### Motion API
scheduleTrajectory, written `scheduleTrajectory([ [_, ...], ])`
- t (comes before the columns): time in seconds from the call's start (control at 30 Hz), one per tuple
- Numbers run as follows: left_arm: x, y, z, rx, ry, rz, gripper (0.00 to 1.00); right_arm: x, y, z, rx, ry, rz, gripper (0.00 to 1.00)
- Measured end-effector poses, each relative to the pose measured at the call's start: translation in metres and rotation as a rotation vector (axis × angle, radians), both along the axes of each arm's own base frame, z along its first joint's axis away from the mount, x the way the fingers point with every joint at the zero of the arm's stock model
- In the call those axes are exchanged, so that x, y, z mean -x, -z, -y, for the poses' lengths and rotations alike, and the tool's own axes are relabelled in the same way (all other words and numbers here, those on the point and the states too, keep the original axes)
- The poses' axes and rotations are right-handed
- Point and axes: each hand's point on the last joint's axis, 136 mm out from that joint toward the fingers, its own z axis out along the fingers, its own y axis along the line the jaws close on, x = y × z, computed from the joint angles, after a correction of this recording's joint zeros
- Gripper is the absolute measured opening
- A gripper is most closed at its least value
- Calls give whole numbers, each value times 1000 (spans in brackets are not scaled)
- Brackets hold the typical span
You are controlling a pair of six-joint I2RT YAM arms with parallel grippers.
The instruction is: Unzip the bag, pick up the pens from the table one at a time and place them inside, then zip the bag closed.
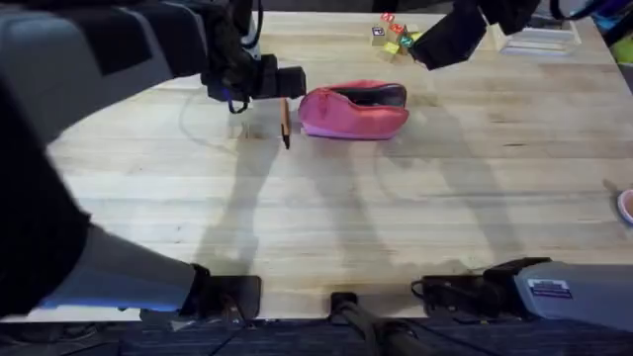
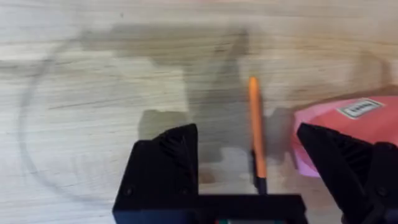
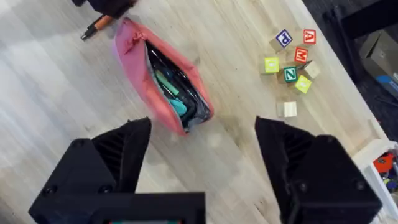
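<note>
Overhead, the bag (image 1: 353, 111) lay on the far middle of the worktop (image 1: 326, 218), its long axis running left to right, and its zipper already stood open along the top, showing a dark gap. One orange pen (image 1: 285, 123) lay on the wood just left of the bag's left end, its long axis running near to far, roughly square to the bag. The left gripper (image 1: 287, 83) hung directly over the pen's far end, while the right gripper (image 1: 420, 51) sat raised beyond the bag's right end, beside a cluster of coloured letter blocks (image 1: 392, 35). Left wrist view showed the left jaws spread wide with the pen between them, untouched; the pen's dark tip lay at the gripper's end and its orange end pointed away, with the pink bag's end and a white label just beside it. Right wrist view showed the right jaws also spread and empty, off to the side of the open bag, inside which teal and dark items already rested; the pen lay just past the closed end of the bag, its dark tip pointing away from it. By my reading, unzipping was done and some contents were in, this pen remained to be lifted and placed, and zipping the bag shut was still ahead.
</note>
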Motion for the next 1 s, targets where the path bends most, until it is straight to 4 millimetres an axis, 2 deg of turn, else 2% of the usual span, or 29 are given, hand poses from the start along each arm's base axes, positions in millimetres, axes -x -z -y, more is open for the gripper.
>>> scheduleTrajectory([
  [0.23, -4, 29, -7, -42, -35, -50, 995, 1, 0, 0, 1, 0, -3, 997],
  [0.43, -6, 39, -10, -60, -46, -59, 995, 1, 1, 0, 1, 0, -3, 997],
  [0.63, -10, 39, -10, -65, -51, -49, 995, 1, 1, 0, 1, 0, -4, 998],
  [0.77, -13, 40, -11, -74, -57, -40, 886, 1, 1, 0, 1, 0, -3, 996],
  [0.83, -13, 41, -10, -83, -55, -38, 747, 1, 1, 0, 1, 0, -4, 997],
  [1.0, -11, 42, -3, -107, -37, -34, 549, 1, 1, 0, 1, 0, -4, 997],
])
